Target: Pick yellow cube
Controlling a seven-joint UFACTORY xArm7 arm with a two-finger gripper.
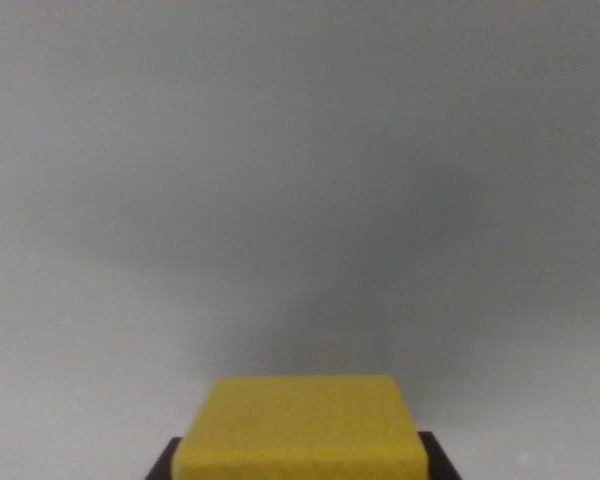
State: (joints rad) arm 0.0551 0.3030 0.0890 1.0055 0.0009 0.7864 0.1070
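The yellow cube point(300, 425) fills the bottom centre of the wrist view, its flat top facing the camera. Two dark fingertips show at the frame's bottom edge, one point(166, 464) against the cube's left side and one against its right side. My gripper point(302, 466) is shut on the cube, the jaws pressed to both flanks. The cube's lower part and most of the fingers are cut off by the frame's edge.
A plain grey surface point(300, 150) spans the rest of the view. A soft dark shadow point(325, 325) lies on it just beyond the cube.
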